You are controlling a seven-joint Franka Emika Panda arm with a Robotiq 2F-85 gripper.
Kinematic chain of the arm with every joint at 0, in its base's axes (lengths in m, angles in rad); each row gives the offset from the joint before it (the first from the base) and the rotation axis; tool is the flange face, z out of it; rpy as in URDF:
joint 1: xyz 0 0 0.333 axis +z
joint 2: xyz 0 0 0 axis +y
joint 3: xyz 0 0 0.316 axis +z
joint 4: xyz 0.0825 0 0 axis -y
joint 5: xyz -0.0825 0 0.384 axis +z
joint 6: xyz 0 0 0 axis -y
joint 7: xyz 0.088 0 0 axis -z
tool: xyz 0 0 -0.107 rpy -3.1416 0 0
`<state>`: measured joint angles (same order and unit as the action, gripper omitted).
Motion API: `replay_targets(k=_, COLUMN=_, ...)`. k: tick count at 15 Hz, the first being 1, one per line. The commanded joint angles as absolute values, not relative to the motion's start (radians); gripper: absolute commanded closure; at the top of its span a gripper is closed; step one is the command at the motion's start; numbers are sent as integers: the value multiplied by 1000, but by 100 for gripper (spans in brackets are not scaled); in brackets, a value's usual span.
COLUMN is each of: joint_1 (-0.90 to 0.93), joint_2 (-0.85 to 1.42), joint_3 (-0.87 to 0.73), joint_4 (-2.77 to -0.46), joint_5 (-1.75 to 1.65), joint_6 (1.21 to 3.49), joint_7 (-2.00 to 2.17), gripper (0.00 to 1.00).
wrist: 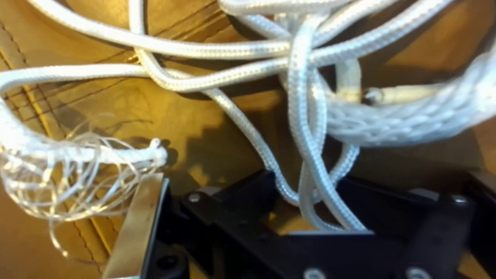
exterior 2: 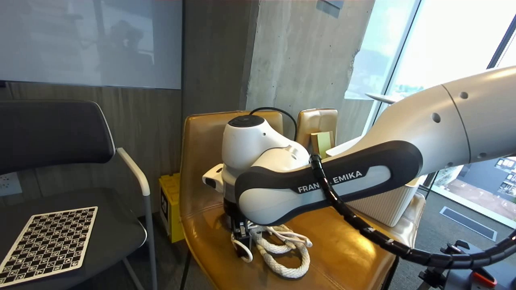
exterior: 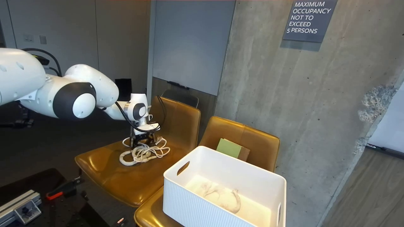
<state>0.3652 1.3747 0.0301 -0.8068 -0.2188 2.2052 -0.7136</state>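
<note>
Several white cords point(wrist: 300, 97) run between the jaws; whether they are pinched I cannot tell.

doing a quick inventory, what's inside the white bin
In an exterior view, a curved, pale rope-like piece and some thinner, blurry strands lie inside the white bin. Its near wall covers the part right behind it, so that cannot be seen.

In an exterior view, a whiteboard point(exterior: 192, 44) is at twelve o'clock and a grey concrete wall point(exterior: 303, 94) at two. Also in an exterior view, a dark chair point(exterior 2: 52, 137) stands at nine o'clock; bright daylight enters through the window point(exterior 2: 451, 36) at two.
</note>
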Motion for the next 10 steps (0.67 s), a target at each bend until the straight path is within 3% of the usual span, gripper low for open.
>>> replay_targets(k=1, joint_1=372, joint_2=1264, joint_3=24, joint_4=-1051, joint_5=-230, joint_6=2334, joint_7=-651, gripper=86)
replay_targets(k=3, joint_1=376, joint_2=1194, joint_3=11, joint_4=-1144, joint_5=-240, joint_6=2374, joint_7=-618, gripper=100)
replay_targets(k=10, joint_1=373, joint_2=948, joint_3=-33, joint_4=-1467, joint_5=-292, joint_6=2573, joint_7=-494, gripper=100)
